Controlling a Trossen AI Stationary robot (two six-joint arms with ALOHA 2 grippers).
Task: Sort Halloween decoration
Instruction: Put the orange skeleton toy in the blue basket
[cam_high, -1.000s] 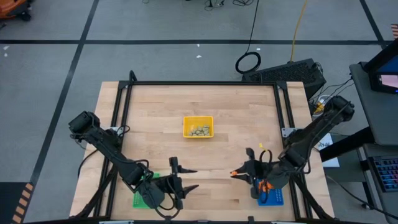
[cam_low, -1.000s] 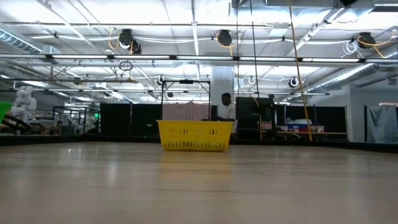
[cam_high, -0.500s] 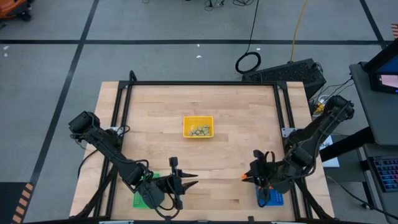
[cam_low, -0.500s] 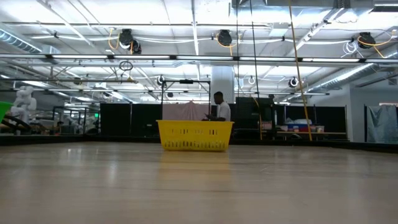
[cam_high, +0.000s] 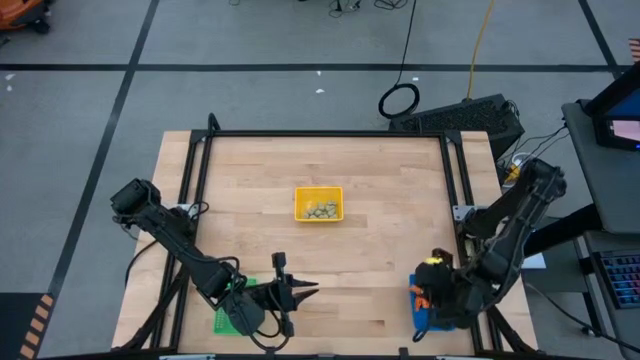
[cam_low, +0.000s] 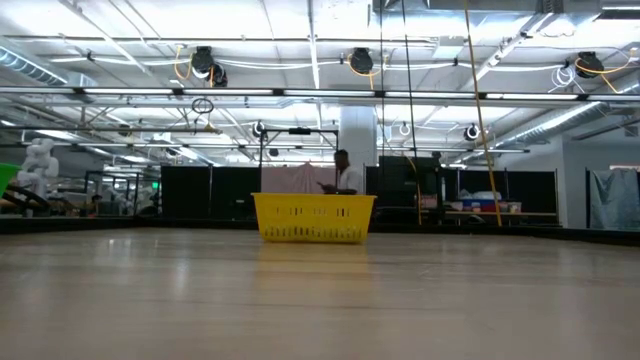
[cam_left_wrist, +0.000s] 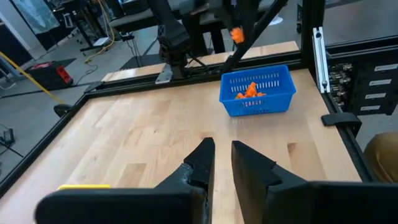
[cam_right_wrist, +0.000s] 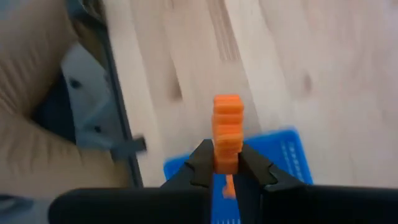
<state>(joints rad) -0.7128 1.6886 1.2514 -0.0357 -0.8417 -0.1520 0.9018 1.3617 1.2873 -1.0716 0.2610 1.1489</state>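
My right gripper (cam_high: 432, 268) hangs over the blue tray (cam_high: 420, 318) at the table's near right, shut on an orange ribbed trinket (cam_right_wrist: 227, 124). More orange trinkets (cam_left_wrist: 249, 91) lie in that tray (cam_left_wrist: 256, 93). My left gripper (cam_high: 305, 289) hovers above the table's near middle. Its fingers (cam_left_wrist: 221, 146) are drawn together to a narrow slit with nothing between them. The yellow tray (cam_high: 318, 190) at mid-table holds pale sage-green trinkets (cam_high: 320, 209). No purple trinket shows. My right gripper pinches the orange trinket by one end (cam_right_wrist: 227, 160) between its two fingertips. The rest of the piece sticks out past the fingers. The fingers slant steeply down, and the trinket is lifted clear above the blue tray (cam_right_wrist: 286, 155).
A green tray (cam_high: 225, 320) sits at the near left, partly under my left arm. The black frame rails (cam_high: 330, 134) border the table. Bare wood lies between the yellow tray (cam_low: 313, 217) and the near edge. A person stands in the room beyond.
My left gripper has shut its wide-open fingers without moving. My right gripper has carried the orange trinket toward the table's near right corner, over the blue tray, sinking a little and tipping from near level to steeply downward. The person in the background has walked left.
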